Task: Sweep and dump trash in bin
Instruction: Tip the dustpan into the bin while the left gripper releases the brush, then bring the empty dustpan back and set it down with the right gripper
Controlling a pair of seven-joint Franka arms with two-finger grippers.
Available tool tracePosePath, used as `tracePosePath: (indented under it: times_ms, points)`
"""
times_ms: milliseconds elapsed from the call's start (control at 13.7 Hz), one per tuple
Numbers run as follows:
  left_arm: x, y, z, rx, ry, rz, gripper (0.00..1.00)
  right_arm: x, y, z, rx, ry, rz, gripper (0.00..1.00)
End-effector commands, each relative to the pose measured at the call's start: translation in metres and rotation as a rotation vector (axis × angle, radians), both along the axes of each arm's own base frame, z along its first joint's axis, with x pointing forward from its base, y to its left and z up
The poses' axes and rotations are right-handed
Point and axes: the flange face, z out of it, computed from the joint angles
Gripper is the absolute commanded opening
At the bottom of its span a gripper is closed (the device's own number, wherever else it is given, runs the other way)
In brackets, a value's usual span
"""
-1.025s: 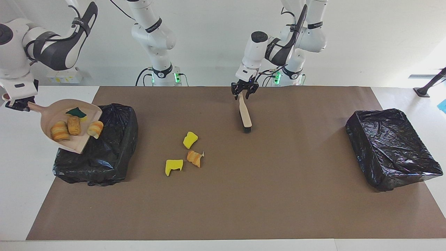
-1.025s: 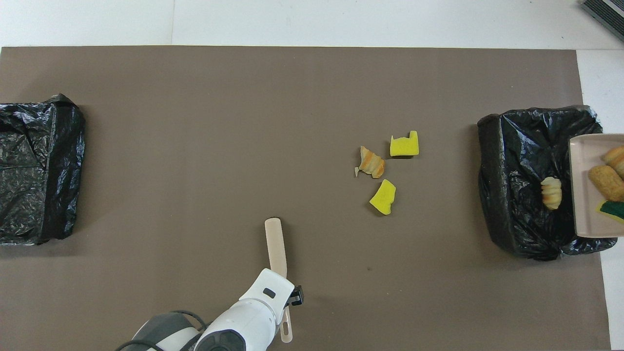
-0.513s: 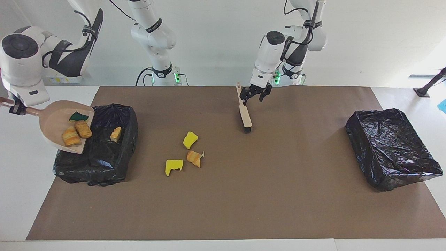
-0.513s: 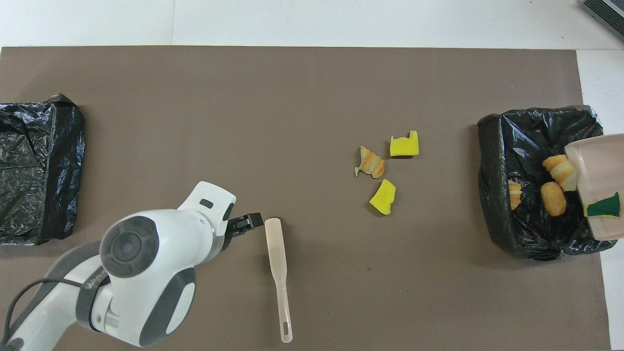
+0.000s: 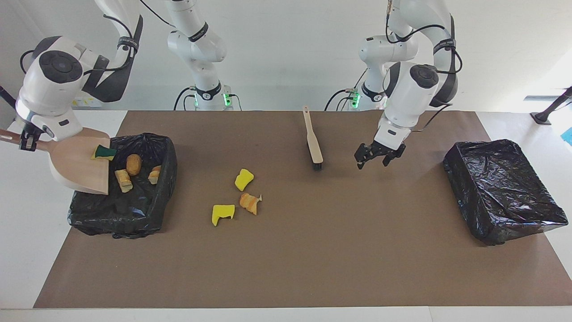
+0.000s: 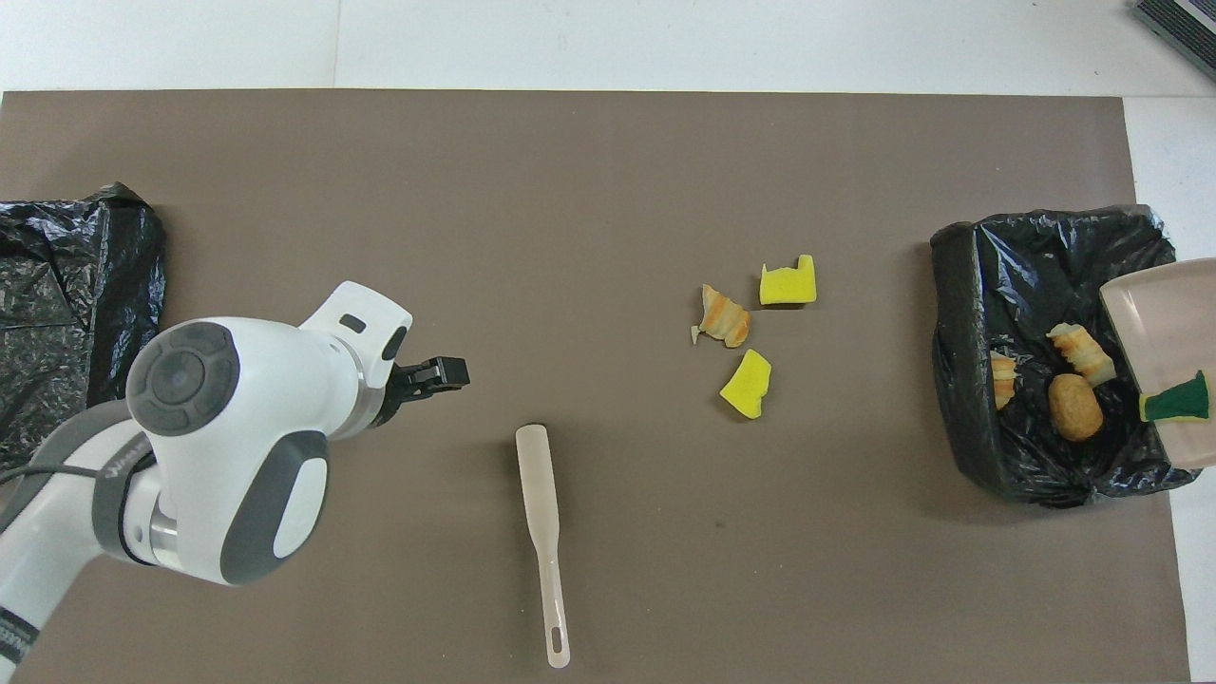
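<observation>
My right gripper (image 5: 27,142) is shut on the handle of a tan dustpan (image 5: 78,167), which tilts steeply over the black-lined bin (image 5: 166,179) at the right arm's end. Three bread-like trash lumps (image 5: 133,164) lie in that bin (image 6: 959,361). A green-and-yellow sponge piece (image 5: 103,152) clings to the pan (image 6: 1154,323). On the mat lie two yellow wedges (image 5: 244,179) (image 5: 222,213) and a striped lump (image 5: 250,202). The brush (image 5: 313,145) lies loose on the mat. My left gripper (image 5: 374,156) hangs open and empty over the mat beside it.
A second black-lined bin (image 5: 502,192) stands at the left arm's end of the brown mat (image 5: 313,259). In the overhead view the left arm's wrist (image 6: 228,446) covers part of the mat near that bin (image 6: 66,323).
The left gripper opened, left the brush on the mat and swung toward the left arm's end. The right arm tipped the dustpan further and the bread lumps slid into the bin.
</observation>
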Motion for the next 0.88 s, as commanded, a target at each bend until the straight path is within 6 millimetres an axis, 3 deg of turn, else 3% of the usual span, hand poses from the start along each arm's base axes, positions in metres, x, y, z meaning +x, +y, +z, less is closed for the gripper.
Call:
tracePosePath:
  times_ms: [0,146,220,366,586,805]
  points:
    - [0.023,0.042,0.033,0.018,0.025,-0.101,1.00,-0.004,0.013,0.012,-0.066,0.023,0.065,0.00]
    - [0.025,0.081,0.059,0.029,0.034,-0.111,1.00,-0.004,0.014,0.015,-0.070,0.018,0.058,0.00]
    - [0.023,0.090,0.074,0.052,0.047,-0.159,1.00,-0.004,0.017,0.021,-0.064,-0.001,0.051,0.00]
    - [0.021,0.100,0.084,0.083,0.070,-0.167,1.00,-0.010,0.032,0.050,-0.044,-0.099,-0.026,0.00]
    - [0.021,0.106,0.084,0.083,0.073,-0.155,1.00,-0.014,0.077,0.075,0.067,-0.211,-0.246,0.00]
    - [0.020,0.106,0.086,0.084,0.067,-0.154,1.00,-0.021,0.139,0.066,0.182,-0.345,-0.547,0.00]
